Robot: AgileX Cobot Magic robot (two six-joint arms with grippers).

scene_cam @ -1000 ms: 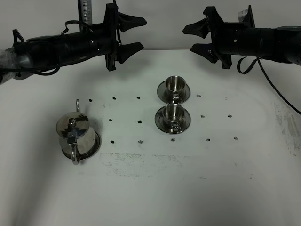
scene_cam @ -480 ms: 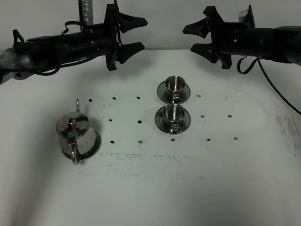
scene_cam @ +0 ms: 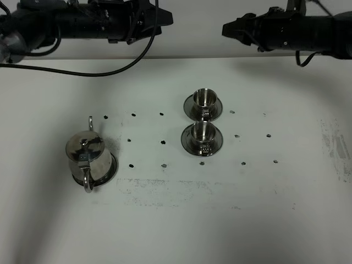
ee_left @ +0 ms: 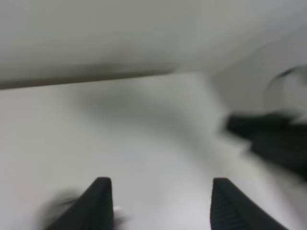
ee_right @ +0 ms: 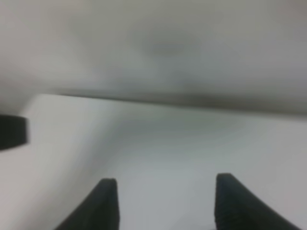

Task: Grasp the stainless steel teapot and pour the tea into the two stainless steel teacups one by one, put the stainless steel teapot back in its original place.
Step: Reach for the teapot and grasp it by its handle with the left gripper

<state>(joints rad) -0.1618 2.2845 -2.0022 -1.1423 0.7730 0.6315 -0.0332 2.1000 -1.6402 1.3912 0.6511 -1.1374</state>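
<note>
The stainless steel teapot (scene_cam: 87, 155) stands on its round steel tray (scene_cam: 114, 166) at the left of the table, lid on, spout toward the back, loop handle toward the front. The two stainless steel teacups stand on saucers right of centre, one at the back (scene_cam: 204, 99) and one in front (scene_cam: 202, 132). No tea shows. My left gripper (scene_cam: 164, 16) is high at the back left, open and empty, far from the teapot. My right gripper (scene_cam: 226, 28) is high at the back right, open and empty. The blurred wrist views show fingers (ee_left: 99, 206) (ee_right: 104, 206) spread apart.
The white table (scene_cam: 176, 220) carries small dark marks in rows around the cups. A black cable (scene_cam: 132, 60) hangs from the left arm over the table's back. A scuffed patch lies at the right edge (scene_cam: 335, 148).
Both arms have lifted and pulled toward the back, and their grippers have turned. The wrist views are motion-blurred. The teapot and cups have not moved.
</note>
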